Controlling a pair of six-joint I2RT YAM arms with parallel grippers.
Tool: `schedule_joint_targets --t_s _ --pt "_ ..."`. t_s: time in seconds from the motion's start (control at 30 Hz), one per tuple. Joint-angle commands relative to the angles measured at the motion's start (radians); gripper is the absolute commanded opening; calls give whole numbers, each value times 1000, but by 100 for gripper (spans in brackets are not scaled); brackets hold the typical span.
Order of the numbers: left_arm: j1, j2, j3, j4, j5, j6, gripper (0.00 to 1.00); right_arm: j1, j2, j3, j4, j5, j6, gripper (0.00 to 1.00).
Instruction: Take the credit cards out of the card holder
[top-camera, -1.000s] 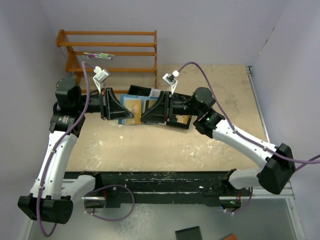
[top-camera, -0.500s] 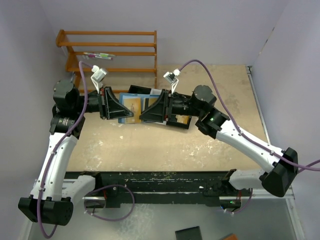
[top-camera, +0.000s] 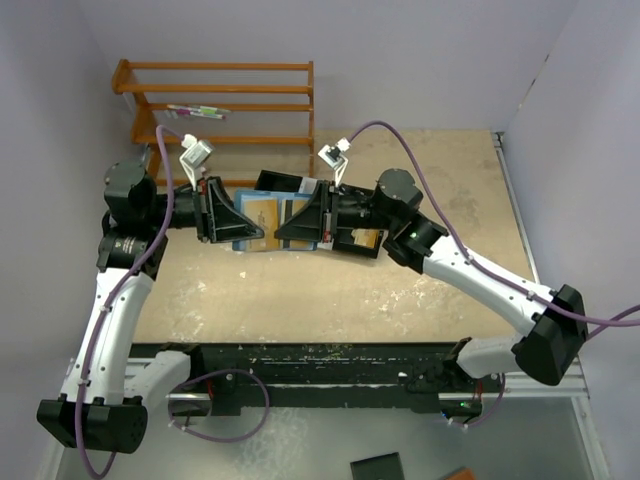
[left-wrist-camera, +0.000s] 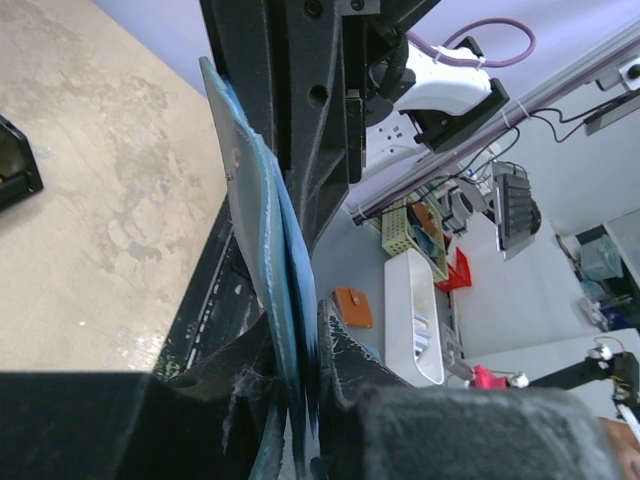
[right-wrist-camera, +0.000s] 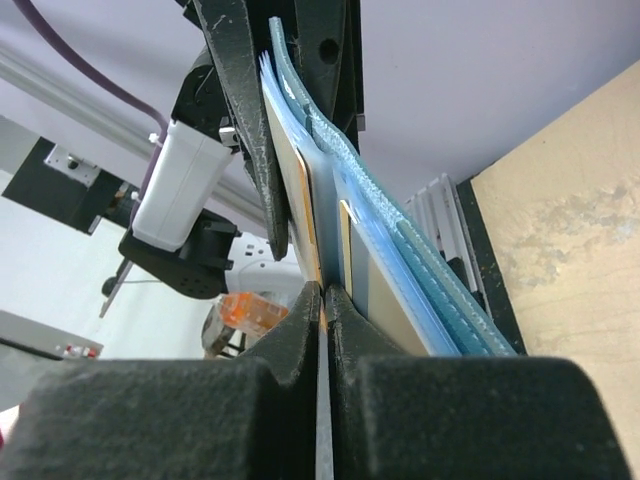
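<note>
The right end effector (right-wrist-camera: 324, 300) has its fingers pressed almost together on the thin edge of a gold-tan credit card (right-wrist-camera: 312, 240), with barely a sliver of gap between the pads. The left end effector (left-wrist-camera: 305, 355) is likewise pinched tight, on the far edge of the blue card holder (left-wrist-camera: 258, 200). The holder is spread open between the two arms, over the table (top-camera: 400, 290). The step in hand looks to be the draw itself. It should go best as a straight pull in the plane of the pocket, away from the left arm, with the left grip acting as a firm anchor. Any twist would likely wedge the card against the pocket's seam. The card is stiff, smooth plastic, so such a small bite on it may slip. The holder is soft and pliant, with layered pale translucent sleeves that bow and splay, so it may flex toward the pull rather than let go. A slatted wooden rack (top-camera: 220, 100) stands at the back.
</note>
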Motion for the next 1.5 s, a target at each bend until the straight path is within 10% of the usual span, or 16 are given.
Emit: schedule_joint_targets --t_s 0.0,0.43,1.07,1.23,1.47 --pt "-36 -8 23 -39 64 48 22 29 -18 -13 159 39 49 0" --pt "-36 -11 33 -5 90 9 27 0 -79 -92 170 32 63 0" --pt "-36 -18 41 -5 84 -1 9 -28 -150 -184 142 42 42 0" --pt "-36 -15 40 -4 74 1 2 -25 -96 -165 268 18 108 24" --pt "-36 -20 39 -24 74 19 1 -25 -55 -105 319 14 140 27"
